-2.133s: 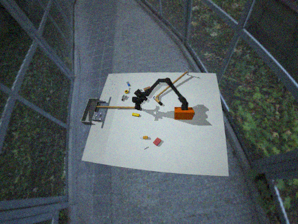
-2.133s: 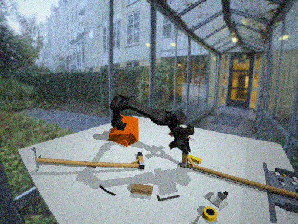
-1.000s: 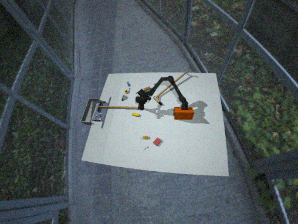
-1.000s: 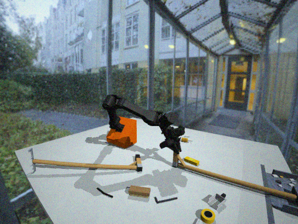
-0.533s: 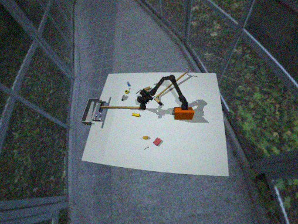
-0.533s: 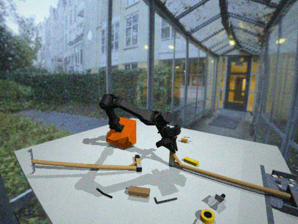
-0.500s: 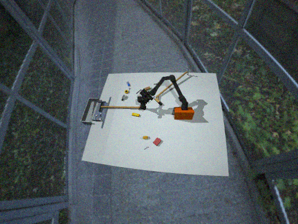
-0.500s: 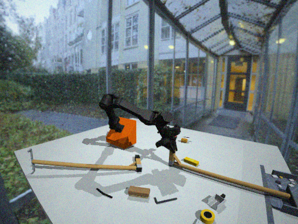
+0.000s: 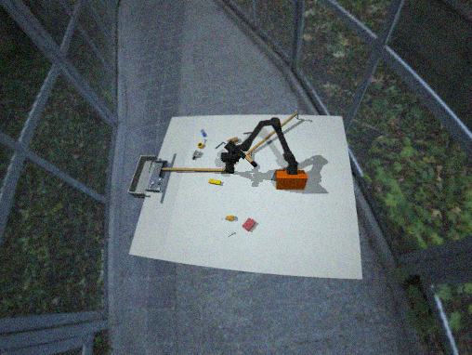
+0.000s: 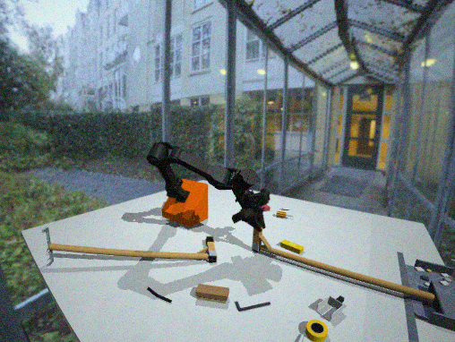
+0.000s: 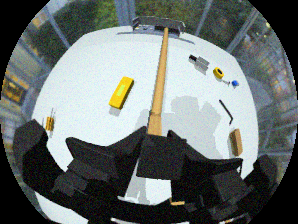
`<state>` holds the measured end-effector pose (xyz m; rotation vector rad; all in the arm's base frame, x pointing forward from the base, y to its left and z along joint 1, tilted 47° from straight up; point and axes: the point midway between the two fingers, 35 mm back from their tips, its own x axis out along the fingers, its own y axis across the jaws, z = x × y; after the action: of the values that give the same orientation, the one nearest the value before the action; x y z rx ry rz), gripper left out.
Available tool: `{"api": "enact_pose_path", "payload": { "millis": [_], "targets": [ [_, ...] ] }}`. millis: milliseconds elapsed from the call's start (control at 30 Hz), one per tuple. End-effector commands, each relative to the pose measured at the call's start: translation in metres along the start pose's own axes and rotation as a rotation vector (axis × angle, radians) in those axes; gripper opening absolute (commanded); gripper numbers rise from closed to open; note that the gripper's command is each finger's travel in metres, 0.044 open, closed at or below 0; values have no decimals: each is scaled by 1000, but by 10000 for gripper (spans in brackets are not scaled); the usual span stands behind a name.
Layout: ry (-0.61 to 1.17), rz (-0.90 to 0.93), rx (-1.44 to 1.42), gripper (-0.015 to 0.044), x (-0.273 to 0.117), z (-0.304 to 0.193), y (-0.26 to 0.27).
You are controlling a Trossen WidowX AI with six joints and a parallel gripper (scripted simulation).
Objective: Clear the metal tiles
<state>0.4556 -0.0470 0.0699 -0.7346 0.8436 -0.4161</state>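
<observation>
The long scraper (image 9: 195,170) (image 10: 340,269) (image 11: 160,80) has a straight wooden handle and a dark head over the steel plate (image 9: 157,187) (image 10: 413,279). My gripper (image 9: 229,171) (image 10: 257,229) (image 11: 157,131) is shut on the upright grip at the near end of its handle, low over the table. Several small pale tiles (image 10: 445,283) show on the plate beside the handle in the exterior view. The catch box (image 9: 135,177) (image 11: 150,20) stands at the plate's far end. Its inside is too small and dark to read, and the scraper's head partly hides the plate.
A second wooden-handled tool (image 9: 274,132) (image 10: 130,253) with a thin crosswise head lies to one side. A yellow block (image 9: 215,181) (image 10: 291,246) (image 11: 121,92) lies near the handle. A wooden block (image 10: 212,293) (image 11: 236,142), hex key (image 10: 253,306), clip (image 10: 330,307) and yellow tape roll (image 10: 316,330) lie opposite.
</observation>
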Motion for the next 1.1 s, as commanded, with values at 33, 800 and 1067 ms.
{"api": "enact_pose_path", "payload": {
  "millis": [33, 800, 1067],
  "targets": [
    [-17, -1, 7, 0, -9, 0, 0],
    [-19, 0, 6, 0, -30, -29, 0],
    [-19, 0, 6, 0, -37, -40, 1]
  ]
}}
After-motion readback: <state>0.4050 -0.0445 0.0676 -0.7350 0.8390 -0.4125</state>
